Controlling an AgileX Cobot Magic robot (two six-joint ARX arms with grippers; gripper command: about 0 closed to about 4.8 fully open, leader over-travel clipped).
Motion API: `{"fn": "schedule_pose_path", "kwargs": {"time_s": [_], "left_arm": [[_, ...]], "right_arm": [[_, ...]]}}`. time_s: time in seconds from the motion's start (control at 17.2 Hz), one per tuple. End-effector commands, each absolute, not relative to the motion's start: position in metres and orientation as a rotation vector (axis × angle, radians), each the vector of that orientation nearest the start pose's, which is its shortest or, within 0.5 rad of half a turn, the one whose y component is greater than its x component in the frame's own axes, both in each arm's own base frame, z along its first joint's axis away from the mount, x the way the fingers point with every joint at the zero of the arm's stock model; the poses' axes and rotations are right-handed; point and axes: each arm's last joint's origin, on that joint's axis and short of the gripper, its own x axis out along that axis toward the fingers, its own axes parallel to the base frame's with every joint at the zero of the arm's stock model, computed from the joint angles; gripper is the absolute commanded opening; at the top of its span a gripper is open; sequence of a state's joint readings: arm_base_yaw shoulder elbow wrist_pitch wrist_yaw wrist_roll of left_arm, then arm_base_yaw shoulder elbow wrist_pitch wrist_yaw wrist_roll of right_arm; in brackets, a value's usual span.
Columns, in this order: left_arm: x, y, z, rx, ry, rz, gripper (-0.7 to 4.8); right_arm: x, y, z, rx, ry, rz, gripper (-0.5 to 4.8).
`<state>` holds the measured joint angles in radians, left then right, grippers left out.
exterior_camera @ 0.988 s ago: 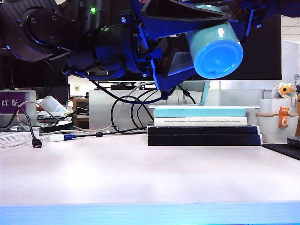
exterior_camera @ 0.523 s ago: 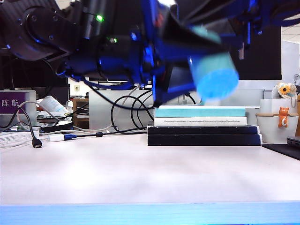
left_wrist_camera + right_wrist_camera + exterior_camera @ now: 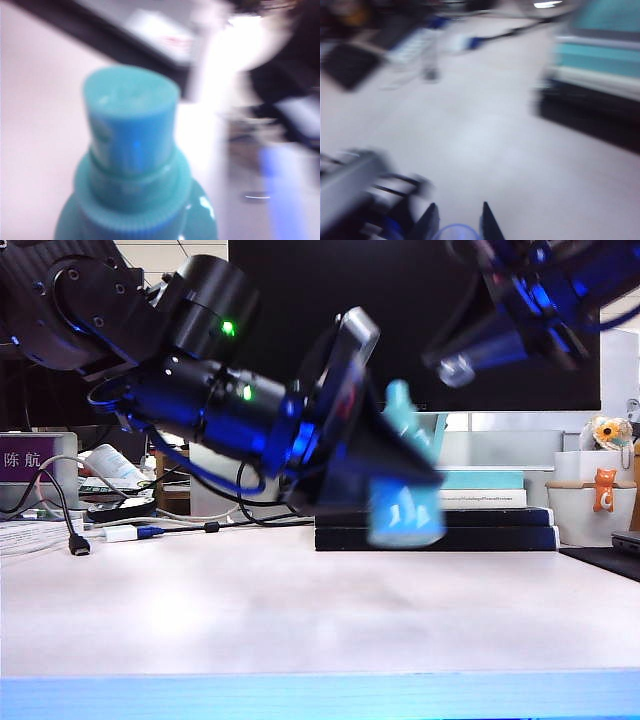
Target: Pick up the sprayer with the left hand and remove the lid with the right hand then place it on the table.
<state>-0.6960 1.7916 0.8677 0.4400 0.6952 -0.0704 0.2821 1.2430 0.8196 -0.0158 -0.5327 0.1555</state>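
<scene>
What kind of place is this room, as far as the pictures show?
Probably an office or lab desk: a stack of books, loose cables and a large dark monitor stand behind the pale table.

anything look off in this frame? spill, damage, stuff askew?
No spill or damage shows. The sprayer sits upright in the left gripper just above the table, nozzle bare. The clear lid is off, pinched in the right gripper up high. Both arms are motion-blurred, so fine detail is unclear.

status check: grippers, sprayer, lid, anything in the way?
Left gripper shut on sprayer, above table. Right gripper shut on lid, raised right. Books behind, nothing blocking.
</scene>
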Motion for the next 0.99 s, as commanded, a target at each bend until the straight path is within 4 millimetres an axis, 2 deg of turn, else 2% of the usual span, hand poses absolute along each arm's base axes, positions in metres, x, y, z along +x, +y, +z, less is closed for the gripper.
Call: {"fn": "schedule_pose_path", "kwargs": {"time_s": [0.06,0.17,0.29,0.41,0.52,0.76,0.99], "left_arm": [[0.265,-0.235,0.158,0.164,0.463,-1.186,1.42],[0.268,-0.232,0.160,0.229,0.399,-1.193,1.41],[0.274,-0.225,0.162,0.243,0.303,-1.167,0.91],[0.278,-0.210,0.162,0.211,0.174,-1.115,0.74],[0.280,-0.192,0.158,0.163,0.115,-1.058,0.75],[0.282,-0.158,0.137,0.155,0.127,-0.934,0.80],[0.283,-0.147,0.111,0.119,0.184,-0.898,0.89]], "right_arm": [[0.253,0.084,0.257,0.108,0.491,0.621,-0.06],[0.253,0.084,0.234,0.110,0.497,0.598,-0.06],[0.255,0.084,0.207,0.133,0.542,0.567,-0.06],[0.260,0.085,0.182,0.148,0.587,0.537,-0.06],[0.268,0.087,0.169,0.147,0.596,0.526,-0.06],[0.281,0.090,0.147,0.135,0.580,0.478,-0.06],[0.288,0.092,0.122,0.130,0.619,0.465,-0.06]]}}
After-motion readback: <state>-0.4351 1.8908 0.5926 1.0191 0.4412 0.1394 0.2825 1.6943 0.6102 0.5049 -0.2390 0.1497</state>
